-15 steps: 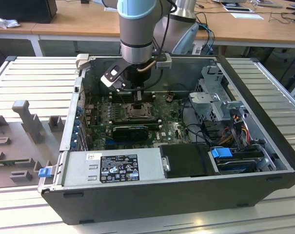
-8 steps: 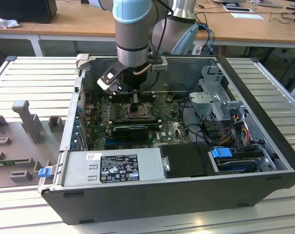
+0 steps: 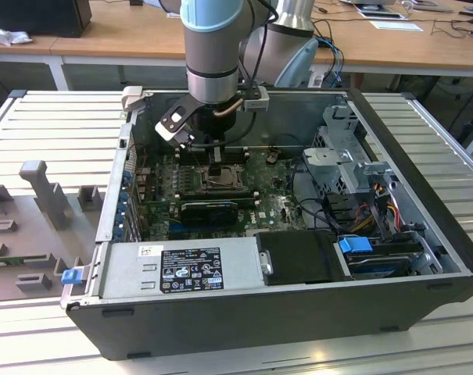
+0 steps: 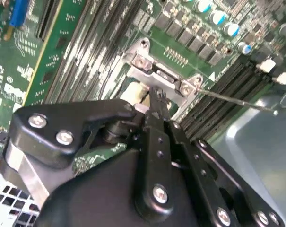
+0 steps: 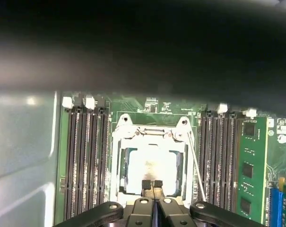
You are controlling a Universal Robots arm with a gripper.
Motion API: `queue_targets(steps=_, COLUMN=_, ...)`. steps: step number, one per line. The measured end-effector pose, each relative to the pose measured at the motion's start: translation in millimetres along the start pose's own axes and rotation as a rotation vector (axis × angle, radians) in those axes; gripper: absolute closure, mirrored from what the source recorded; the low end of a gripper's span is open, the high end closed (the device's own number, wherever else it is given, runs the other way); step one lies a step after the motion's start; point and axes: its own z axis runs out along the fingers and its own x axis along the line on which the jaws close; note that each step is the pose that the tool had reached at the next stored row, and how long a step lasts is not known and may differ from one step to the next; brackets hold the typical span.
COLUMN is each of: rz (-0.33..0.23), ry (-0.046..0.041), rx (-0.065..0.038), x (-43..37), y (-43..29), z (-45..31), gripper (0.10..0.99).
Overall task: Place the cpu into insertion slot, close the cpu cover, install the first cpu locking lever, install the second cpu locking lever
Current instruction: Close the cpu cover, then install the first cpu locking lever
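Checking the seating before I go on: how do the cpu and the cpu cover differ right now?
The cpu is a solid pale square; the cpu cover is a silver frame with an open window. The cpu cover is larger and rings the cpu, which shows through that window. Both look square and appear to lie flat and aligned. The shut gripper sits at their edge.

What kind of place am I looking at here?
Probably a robotics lab or test workshop: a robot arm reaches into an opened computer case on a slatted metal bench, with wooden desks strewn with cables and papers behind.
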Motion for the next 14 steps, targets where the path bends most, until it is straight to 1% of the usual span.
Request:
queue_targets(steps=5, rz=0.0, ry=-0.0001, rx=0.0, x=-0.5, y=10.1, z=0.3, gripper=0.98)
queue_targets(steps=11, rz=0.0, ry=-0.0001, rx=0.0, x=-0.4, y=11.0, z=0.2, gripper=0.98)
queue_targets(steps=14, rz=0.0, ry=-0.0002, rx=0.0, x=-0.4, y=11.0, z=-1.5, gripper=0.98)
